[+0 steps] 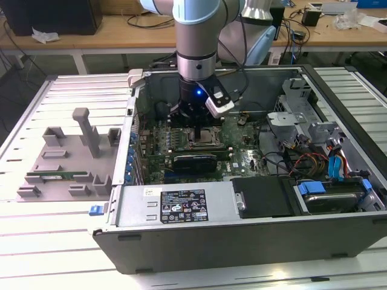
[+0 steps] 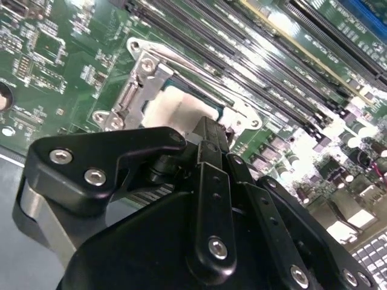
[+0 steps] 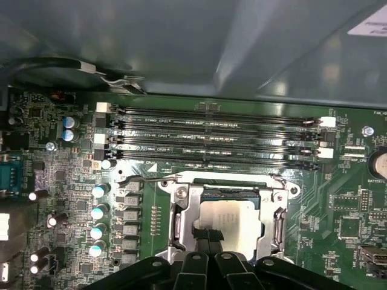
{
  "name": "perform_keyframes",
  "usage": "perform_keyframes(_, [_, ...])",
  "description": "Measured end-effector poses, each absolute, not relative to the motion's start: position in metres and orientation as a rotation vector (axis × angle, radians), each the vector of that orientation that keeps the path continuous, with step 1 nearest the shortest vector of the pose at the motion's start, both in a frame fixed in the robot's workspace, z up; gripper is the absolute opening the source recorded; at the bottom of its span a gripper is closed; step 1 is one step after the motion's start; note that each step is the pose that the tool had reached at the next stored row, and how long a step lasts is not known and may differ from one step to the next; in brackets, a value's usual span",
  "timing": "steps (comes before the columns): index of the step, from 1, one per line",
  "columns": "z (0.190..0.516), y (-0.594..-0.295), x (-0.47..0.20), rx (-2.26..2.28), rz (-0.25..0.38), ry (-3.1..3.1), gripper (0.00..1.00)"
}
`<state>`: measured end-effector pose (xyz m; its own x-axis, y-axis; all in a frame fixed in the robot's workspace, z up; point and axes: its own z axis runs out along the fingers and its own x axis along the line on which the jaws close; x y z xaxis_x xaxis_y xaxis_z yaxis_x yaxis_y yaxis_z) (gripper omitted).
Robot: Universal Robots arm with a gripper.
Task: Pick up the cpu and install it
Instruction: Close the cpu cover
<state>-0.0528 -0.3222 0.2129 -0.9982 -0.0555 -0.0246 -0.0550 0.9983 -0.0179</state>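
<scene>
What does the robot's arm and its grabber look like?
The arm is a fat silver-grey tube with light blue caps. Its gripper is black, built of jointed bars with shiny silver screws. A small blue light glows above it.

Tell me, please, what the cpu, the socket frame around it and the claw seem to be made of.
The cpu: pale silver-grey top with a dull shine, likely metal.
The socket frame: bright bare metal that glints at its edges, probably steel.
The claw: matte black links with silver screw heads; coated metal or plastic, I cannot tell which.
</scene>
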Motion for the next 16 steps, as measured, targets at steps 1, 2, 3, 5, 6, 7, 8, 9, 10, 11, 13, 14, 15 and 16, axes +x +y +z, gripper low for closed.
perform_keyframes(1, [0.2127, -0.3221, -0.0556, -0.086, -0.027, 3.115, 0.11])
perform_keyframes(2, [0.2124, -0.3221, -0.0576, -0.086, -0.027, 3.114, 0.11])
perform_keyframes(3, [0.2118, -0.3221, -0.0594, -0.086, -0.026, 3.114, 0.11])
perform_keyframes(5, [0.2104, -0.3221, -0.0615, -0.086, -0.027, 3.114, 0.11])
perform_keyframes(6, [0.2096, -0.3221, -0.0622, -0.086, -0.027, 3.114, 0.11])
perform_keyframes(7, [0.2082, -0.3221, -0.0632, -0.086, -0.026, 3.114, 0.11])
perform_keyframes(8, [0.2073, -0.3221, -0.0634, -0.086, -0.026, 3.114, 0.11])
perform_keyframes(9, [0.2062, -0.3221, -0.0634, -0.087, -0.027, 3.114, 0.11])
perform_keyframes(10, [0.2049, -0.3222, -0.0635, -0.087, -0.027, 3.114, 0.11])
perform_keyframes(11, [0.2045, -0.3222, -0.0636, -0.087, -0.027, 3.114, 0.11])
perform_keyframes(13, [0.2039, -0.322, -0.0632, -0.087, -0.027, 3.114, 0.11])
perform_keyframes(14, [0.2038, -0.322, -0.0622, -0.087, -0.027, 3.114, 0.11])
perform_keyframes(15, [0.2037, -0.3219, -0.0614, -0.087, -0.027, 3.114, 0.11])
perform_keyframes(16, [0.2037, -0.3217, -0.0604, -0.087, -0.027, 3.114, 0.11])
